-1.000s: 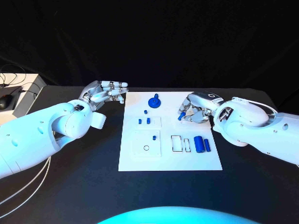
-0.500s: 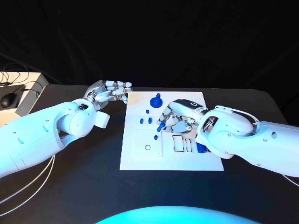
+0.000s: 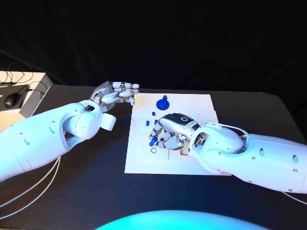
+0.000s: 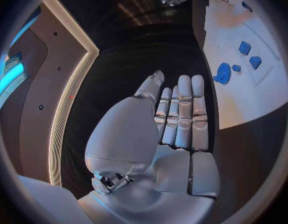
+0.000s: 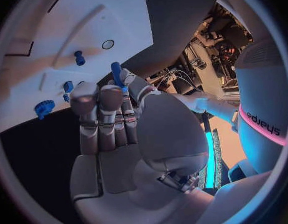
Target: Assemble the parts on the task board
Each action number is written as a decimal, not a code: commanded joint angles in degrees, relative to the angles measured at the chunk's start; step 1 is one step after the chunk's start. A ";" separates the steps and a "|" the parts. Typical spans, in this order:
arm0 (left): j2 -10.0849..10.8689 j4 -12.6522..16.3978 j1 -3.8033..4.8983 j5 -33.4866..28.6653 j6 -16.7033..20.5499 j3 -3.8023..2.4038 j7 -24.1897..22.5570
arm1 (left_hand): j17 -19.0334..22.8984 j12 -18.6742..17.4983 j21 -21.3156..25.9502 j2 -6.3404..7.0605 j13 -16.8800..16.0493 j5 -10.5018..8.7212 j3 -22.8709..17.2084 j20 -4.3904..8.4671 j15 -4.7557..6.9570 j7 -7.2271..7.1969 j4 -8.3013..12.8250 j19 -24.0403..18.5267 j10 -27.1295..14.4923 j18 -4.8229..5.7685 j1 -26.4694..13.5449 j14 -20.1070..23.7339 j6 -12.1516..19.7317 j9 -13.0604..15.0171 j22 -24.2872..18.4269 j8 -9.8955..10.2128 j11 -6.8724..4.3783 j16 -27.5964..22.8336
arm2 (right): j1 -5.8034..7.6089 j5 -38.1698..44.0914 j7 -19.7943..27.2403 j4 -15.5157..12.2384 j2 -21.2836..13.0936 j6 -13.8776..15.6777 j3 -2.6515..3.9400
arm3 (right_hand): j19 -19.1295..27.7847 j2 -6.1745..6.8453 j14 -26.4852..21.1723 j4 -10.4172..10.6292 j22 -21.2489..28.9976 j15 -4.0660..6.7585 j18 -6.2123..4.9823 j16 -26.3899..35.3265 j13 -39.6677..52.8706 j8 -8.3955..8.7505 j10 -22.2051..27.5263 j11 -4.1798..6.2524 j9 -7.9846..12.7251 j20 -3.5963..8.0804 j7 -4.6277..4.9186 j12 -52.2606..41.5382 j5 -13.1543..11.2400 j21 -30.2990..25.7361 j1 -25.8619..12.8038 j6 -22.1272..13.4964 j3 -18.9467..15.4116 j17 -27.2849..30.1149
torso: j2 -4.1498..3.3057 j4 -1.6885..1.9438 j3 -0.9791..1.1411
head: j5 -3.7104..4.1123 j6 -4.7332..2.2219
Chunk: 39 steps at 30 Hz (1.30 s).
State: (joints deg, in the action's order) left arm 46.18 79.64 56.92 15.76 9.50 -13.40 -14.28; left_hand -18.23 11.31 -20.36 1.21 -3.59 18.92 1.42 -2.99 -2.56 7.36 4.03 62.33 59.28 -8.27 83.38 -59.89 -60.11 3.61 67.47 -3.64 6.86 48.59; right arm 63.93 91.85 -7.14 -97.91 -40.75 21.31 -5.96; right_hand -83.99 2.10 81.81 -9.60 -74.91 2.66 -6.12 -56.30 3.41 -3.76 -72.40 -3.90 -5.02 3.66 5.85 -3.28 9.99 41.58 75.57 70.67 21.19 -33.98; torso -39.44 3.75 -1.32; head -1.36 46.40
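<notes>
Right hand [image 3: 169, 132] pinches a blue peg [image 5: 117, 72] over the task board [image 3: 202, 106], near its small ring hole [image 3: 153, 151]; not seated yet. Left hand [image 3: 115, 94] empty, fingers loosely apart, off the board's corner. Gear [image 3: 160, 103] and small pegs [image 3: 148, 123] stand near.

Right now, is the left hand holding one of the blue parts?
No. The left hand has its fingers straight and together with nothing in it, beside the task board.

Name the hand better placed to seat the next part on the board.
Right. The right hand already pinches a blue peg over the task board, near its round hole. The left hand holds nothing, beside the board's far corner.
</notes>
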 commanded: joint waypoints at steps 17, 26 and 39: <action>0.32 0.27 -0.04 -0.13 -0.96 -0.04 -0.41 | -0.12 0.00 0.32 0.13 0.02 0.19 0.12 0.14 -0.17 0.08 0.16 0.37 -0.34 0.03 0.02 0.44 0.05 0.01 0.14 -0.14 0.06 -0.27 | -1.24 6.36 -0.91 1.32 1.25 -2.89 -0.33 | -1.96 -1.91 0.17 -0.41 -5.25 0.33 -0.75 -0.07 0.17 -0.07 -3.09 1.77 -0.08 0.12 0.20 -0.15 0.05 -0.18 1.03 0.23 0.09 0.12 | -0.09 -0.06 0.13 | -0.43 0.94; 0.38 0.41 -0.04 -0.12 -0.93 -0.04 -0.43 | -0.12 0.00 0.32 0.13 0.02 0.19 0.12 0.14 -0.17 0.08 0.16 0.37 -0.34 0.03 0.02 0.44 0.05 0.01 0.14 -0.14 0.06 -0.27 | -1.33 8.14 -1.67 2.06 1.63 -3.60 -0.50 | -1.95 -1.93 0.18 -0.45 -5.26 0.34 -0.74 -0.08 0.16 -0.07 -3.09 1.77 -0.08 0.12 0.19 -0.14 0.06 -0.12 1.04 0.24 0.10 0.13 | -0.09 0.02 0.11 | -0.46 1.14; 0.49 0.56 -0.04 -0.10 -0.90 -0.04 -0.46 | -0.12 0.00 0.32 0.13 0.02 0.19 0.12 0.14 -0.17 0.08 0.16 0.37 -0.34 0.03 0.02 0.44 0.05 0.01 0.14 -0.14 0.06 -0.27 | -1.90 8.55 -1.67 2.60 2.09 -4.37 -0.80 | -1.94 -1.95 0.16 -0.56 -5.28 0.34 -0.73 -0.12 0.17 -0.08 -3.12 1.78 -0.07 0.12 0.19 -0.15 0.04 -0.02 1.00 0.27 0.12 0.17 | -0.02 -0.04 0.08 | -0.61 1.48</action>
State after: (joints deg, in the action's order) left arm 46.69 80.05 56.91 15.76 9.45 -13.40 -14.25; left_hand -18.30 11.31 -20.36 1.21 -3.59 18.92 1.41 -2.99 -2.77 7.36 4.03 62.33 59.28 -8.27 83.38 -59.67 -60.12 3.61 67.53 -3.64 6.86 48.59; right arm 62.19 99.35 -8.58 -95.43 -38.67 18.21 -6.67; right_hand -83.89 1.80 81.91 -9.99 -74.94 2.56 -5.67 -56.30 3.41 -3.71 -72.59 -4.08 -4.99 3.56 6.06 -3.29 9.65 41.58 75.27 70.68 21.09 -33.86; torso -39.48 3.76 -1.23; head -1.94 47.82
